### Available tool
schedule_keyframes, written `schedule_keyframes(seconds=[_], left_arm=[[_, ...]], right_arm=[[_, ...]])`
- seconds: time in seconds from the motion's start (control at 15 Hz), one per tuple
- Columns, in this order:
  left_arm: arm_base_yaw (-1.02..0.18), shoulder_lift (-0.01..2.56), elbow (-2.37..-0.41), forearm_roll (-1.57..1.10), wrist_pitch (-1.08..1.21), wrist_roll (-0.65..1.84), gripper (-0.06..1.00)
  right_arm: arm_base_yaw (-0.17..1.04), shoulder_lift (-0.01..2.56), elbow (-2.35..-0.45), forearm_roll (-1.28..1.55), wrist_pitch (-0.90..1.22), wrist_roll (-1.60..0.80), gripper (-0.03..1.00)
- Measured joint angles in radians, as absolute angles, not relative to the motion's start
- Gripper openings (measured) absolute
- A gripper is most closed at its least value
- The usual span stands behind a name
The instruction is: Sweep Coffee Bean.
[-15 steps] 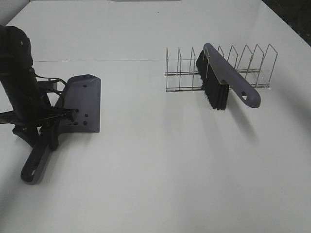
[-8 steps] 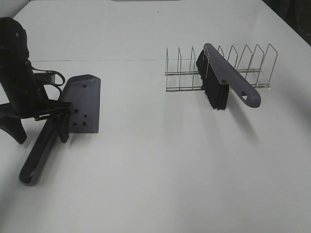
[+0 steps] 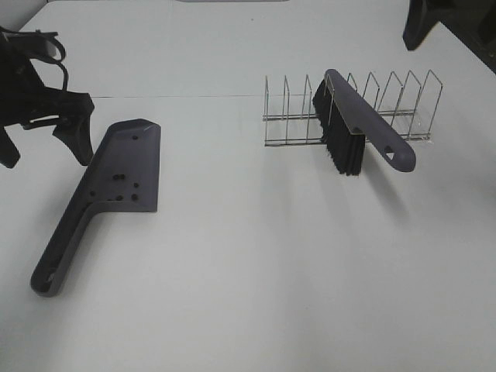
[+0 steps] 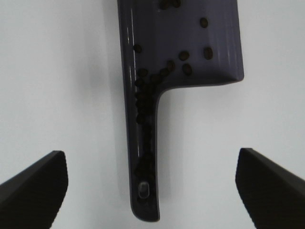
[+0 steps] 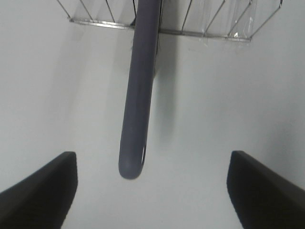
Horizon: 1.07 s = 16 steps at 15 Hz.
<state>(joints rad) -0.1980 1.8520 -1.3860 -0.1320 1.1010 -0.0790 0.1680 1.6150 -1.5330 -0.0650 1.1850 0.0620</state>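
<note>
Dustpan (image 3: 116,174) is our landmark: grey, lying flat on the white table (image 3: 256,271), its long handle running from the pan toward the table's near edge. We see the coffee bean (image 4: 186,68) scatter inside it, small dark ovals spread over the pan floor, and in the left wrist view many more of them packed in a line down the hollow of the handle, almost to the hanging hole at its end. We find no bean on the bare table around the dustpan in any view. The left pincer (image 3: 43,147) hangs above the table just beyond the dustpan's far left corner, apart from it, its two dark fingers (image 3: 77,139) spread wide with nothing between them; in the left wrist view the fingertips stand on either side of the handle, well clear of it. Well apart from the dustpan, on its right, a wire rack (image 3: 349,112) stands on the table, and a grey brush (image 3: 364,124) with black bristles leans across it, handle end pointing toward the near side. The right pincer (image 5: 152,191) is spread too, gripping nothing; in the right wrist view its tips flank the rounded end of the brush handle without touching it, and in the high view only a dark part of that arm shows at the far right corner.
</note>
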Motion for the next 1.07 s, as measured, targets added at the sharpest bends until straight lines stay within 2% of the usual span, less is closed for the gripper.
schedule_keyframes(seconds=[0.07, 0.13, 0.47, 0.67, 0.73, 1.07], left_arm=[[-0.198, 1.774, -1.357, -0.132, 1.116, -0.079, 0.87], [-0.198, 1.732, -1.324, -0.131, 1.114, -0.079, 0.87], [-0.198, 1.488, -1.059, -0.130, 1.016, -0.089, 0.87], [-0.198, 1.340, -0.896, -0.130, 0.979, -0.097, 0.87], [-0.198, 1.232, -0.789, -0.120, 0.975, -0.097, 0.87], [-0.198, 0.955, -0.631, -0.086, 0.986, -0.097, 0.87]], right_arm=[[0.168, 1.467, -1.326, -0.066, 1.092, 0.062, 0.79], [0.168, 1.389, -1.223, -0.066, 1.050, 0.062, 0.79], [0.168, 1.094, -0.865, -0.066, 0.988, 0.036, 0.79], [0.168, 0.942, -0.723, -0.066, 0.986, 0.036, 0.79], [0.168, 0.818, -0.645, -0.059, 0.987, 0.036, 0.79], [0.168, 0.577, -0.525, 0.011, 1.015, 0.036, 0.79]])
